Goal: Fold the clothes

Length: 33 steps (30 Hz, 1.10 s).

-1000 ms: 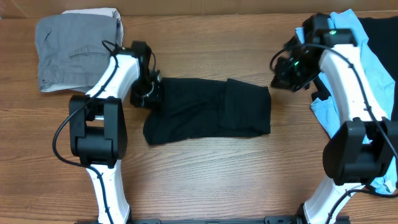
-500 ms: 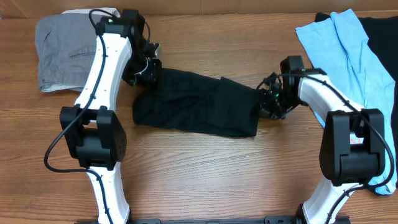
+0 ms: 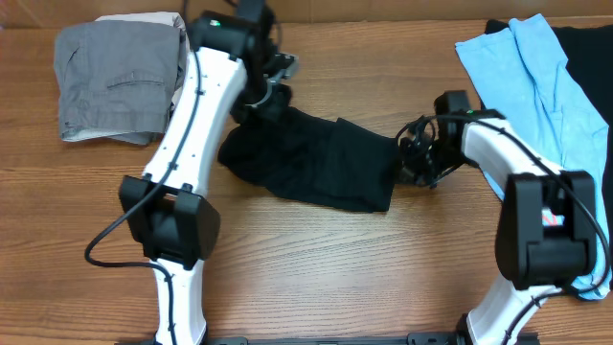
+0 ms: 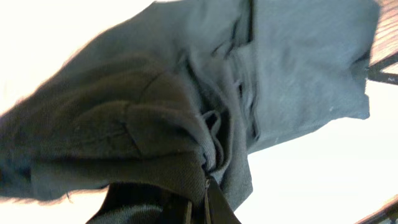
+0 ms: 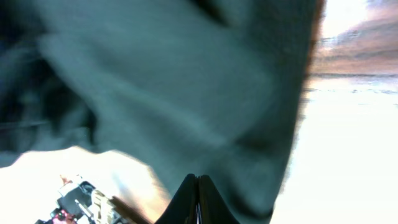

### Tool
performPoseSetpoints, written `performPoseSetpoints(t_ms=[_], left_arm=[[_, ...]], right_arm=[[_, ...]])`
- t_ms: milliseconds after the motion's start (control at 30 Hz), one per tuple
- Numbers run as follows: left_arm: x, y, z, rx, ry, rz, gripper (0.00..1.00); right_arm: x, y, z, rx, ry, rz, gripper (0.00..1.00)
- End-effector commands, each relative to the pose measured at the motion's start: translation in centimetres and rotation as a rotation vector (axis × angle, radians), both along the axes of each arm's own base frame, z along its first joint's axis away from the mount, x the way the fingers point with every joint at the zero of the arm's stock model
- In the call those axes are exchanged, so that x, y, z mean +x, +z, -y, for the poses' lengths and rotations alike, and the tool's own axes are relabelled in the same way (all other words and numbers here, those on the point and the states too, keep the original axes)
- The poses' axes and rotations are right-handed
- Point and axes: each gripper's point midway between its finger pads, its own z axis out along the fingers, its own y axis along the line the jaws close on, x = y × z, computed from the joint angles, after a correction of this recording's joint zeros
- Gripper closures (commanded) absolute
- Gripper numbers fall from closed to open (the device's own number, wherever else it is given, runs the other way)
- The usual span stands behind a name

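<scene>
The black T-shirt (image 3: 321, 165) lies folded into a long band across the middle of the table. My left gripper (image 3: 262, 103) is shut on its left end and holds that end up off the wood. In the left wrist view the bunched black cloth (image 4: 186, 118) runs into my closed fingers (image 4: 214, 205). My right gripper (image 3: 412, 159) is shut on the shirt's right edge, low at the table. In the right wrist view the dark cloth (image 5: 174, 81) spreads out from the shut jaws. The light blue tee (image 3: 534, 77) lies spread at the far right.
A folded grey garment (image 3: 120, 75) lies at the back left corner. Another black garment (image 3: 586, 57) lies under and beside the blue tee at the right edge. Bare wood table (image 3: 335, 268) shows in front of the shirt.
My left gripper has moved right and toward the back, carrying the shirt's left end with it, so the shirt has bunched up shorter. The right gripper stays at the shirt's right edge.
</scene>
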Motion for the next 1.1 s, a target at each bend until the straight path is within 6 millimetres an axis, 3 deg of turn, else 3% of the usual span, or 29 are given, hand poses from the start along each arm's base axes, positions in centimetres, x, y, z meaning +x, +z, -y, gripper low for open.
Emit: performPoseSetpoints(t_ms=[0, 67, 100, 133, 233, 333, 433, 600, 800, 1000, 1033, 1067], left_arm=[[0.1, 1.6, 3.3, -0.002, -0.08, 0.101, 0.96], [0.3, 1.4, 5.2, -0.012, -0.096, 0.129, 0.96], [0.4, 1.3, 6.4, -0.021, -0.117, 0.147, 0.96], [0.5, 1.0, 7.2, -0.028, -0.121, 0.153, 0.96], [0.6, 0.4, 9.0, -0.049, -0.137, 0.162, 0.96], [0.4, -0.9, 10.8, -0.063, -0.162, 0.151, 0.96], [-0.3, -2.7, 13.6, -0.109, -0.198, 0.115, 0.96], [-1.5, -5.0, 16.7, -0.142, -0.227, 0.069, 0.96], [-2.7, -4.6, 19.3, -0.165, -0.276, 0.098, 0.96], [-4.2, -4.6, 20.8, -0.17, -0.304, 0.09, 0.96], [-4.5, -4.6, 21.1, -0.172, -0.312, 0.088, 0.95], [-4.8, -4.6, 21.4, -0.179, -0.32, 0.083, 0.79]], right_arm=[[3.4, 10.0, 0.9, 0.04, -0.032, 0.256, 0.96], [4.0, 14.1, 1.9, 0.037, -0.055, 0.335, 0.96], [4.2, 17.6, 3.0, 0.032, -0.082, 0.405, 0.96], [4.3, 19.8, 3.7, 0.027, -0.098, 0.449, 0.96], [4.1, 25.1, 5.6, 0.009, -0.146, 0.561, 0.96], [3.7, 28.3, 7.6, -0.021, -0.193, 0.623, 0.95], [3.2, 29.8, 9.4, -0.048, -0.225, 0.646, 0.95], [2.7, 29.4, 11.4, -0.071, -0.264, 0.627, 0.95], [2.6, 29.3, 13.3, -0.087, -0.311, 0.619, 0.95], [2.6, 29.2, 13.9, -0.105, -0.325, 0.617, 0.95], [2.6, 29.2, 13.9, -0.105, -0.325, 0.617, 0.95], [2.6, 29.2, 13.9, -0.107, -0.326, 0.617, 0.95]])
